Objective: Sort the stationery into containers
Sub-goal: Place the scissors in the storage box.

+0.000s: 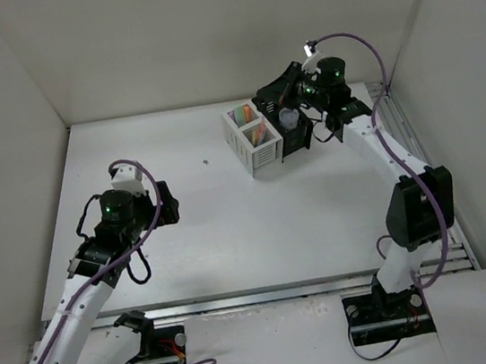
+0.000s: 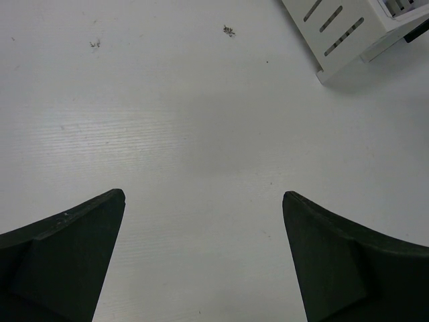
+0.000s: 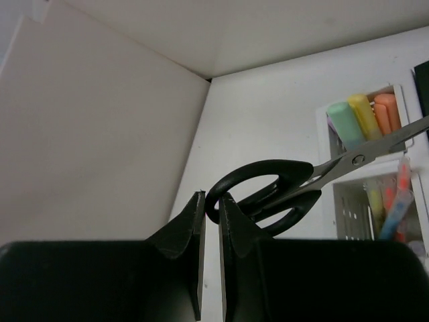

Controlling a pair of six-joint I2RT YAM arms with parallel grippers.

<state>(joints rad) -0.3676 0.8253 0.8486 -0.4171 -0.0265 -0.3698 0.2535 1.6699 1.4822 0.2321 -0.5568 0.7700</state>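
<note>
My right gripper [image 3: 212, 201] is shut on the handle loop of the black-handled scissors [image 3: 268, 194] and holds them in the air above the containers, blades pointing toward the holders. In the top view it [image 1: 287, 88] hovers over the joined white holder [image 1: 257, 153] and black holder [image 1: 298, 136]. One compartment of the white holder [image 3: 323, 137] holds a green marker [image 3: 343, 119], a yellow marker [image 3: 365, 113] and an orange marker [image 3: 387, 111]; the other holds more markers and the red pencil [image 3: 401, 182]. A small round pale jar [image 1: 289, 119] sits at the black holder. My left gripper [image 2: 204, 194] is open and empty over bare table.
White walls enclose the table on the left, back and right. The holders stand at the back right, close to the right arm. A corner of the white holder [image 2: 348, 33] shows at the top right of the left wrist view. My left gripper [image 1: 166, 202] is at the mid left.
</note>
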